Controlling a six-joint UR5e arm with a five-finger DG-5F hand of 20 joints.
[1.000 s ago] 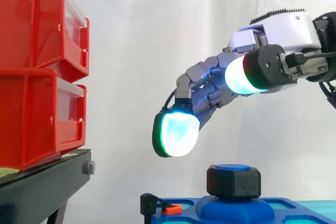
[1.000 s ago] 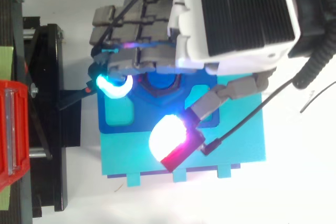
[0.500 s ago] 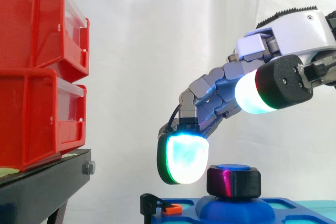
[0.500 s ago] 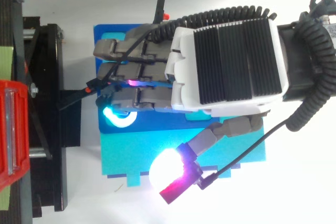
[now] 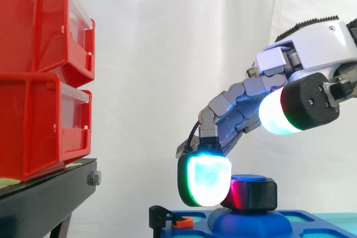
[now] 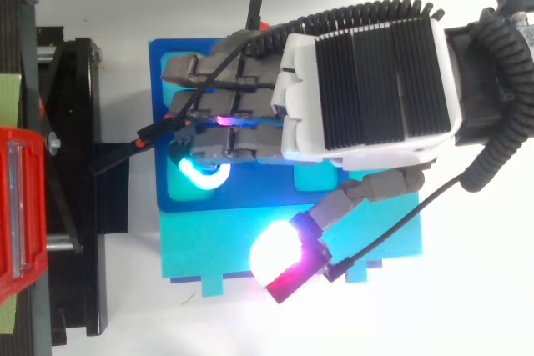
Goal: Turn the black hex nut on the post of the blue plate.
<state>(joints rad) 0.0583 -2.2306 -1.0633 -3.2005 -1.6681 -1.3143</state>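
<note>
The black hex nut (image 5: 254,193) sits on the blue post of the blue plate (image 5: 304,221), low in the side view. My hand (image 5: 312,37) reaches down from the right with its fingers stretched out and only slightly bent. One glowing cyan fingertip (image 5: 205,179) hangs at the nut's left side and overlaps it; I cannot tell whether it touches. The thumb's white pad (image 5: 276,118) stays high and well apart from the nut. From above, the hand (image 6: 367,89) covers the nut over the blue plate (image 6: 158,81). The hand is open.
Two stacked red bins (image 5: 39,76) stand on a black stand (image 5: 44,199) at the left. A small black clip with an orange part (image 5: 167,218) sits at the plate's left edge. A cyan base (image 6: 217,248) lies under the blue plate.
The hand has come down and shifted over the plate. Its leading fingertip dropped from above and left of the nut to the nut's left side. The thumb has come down but is still above the nut.
</note>
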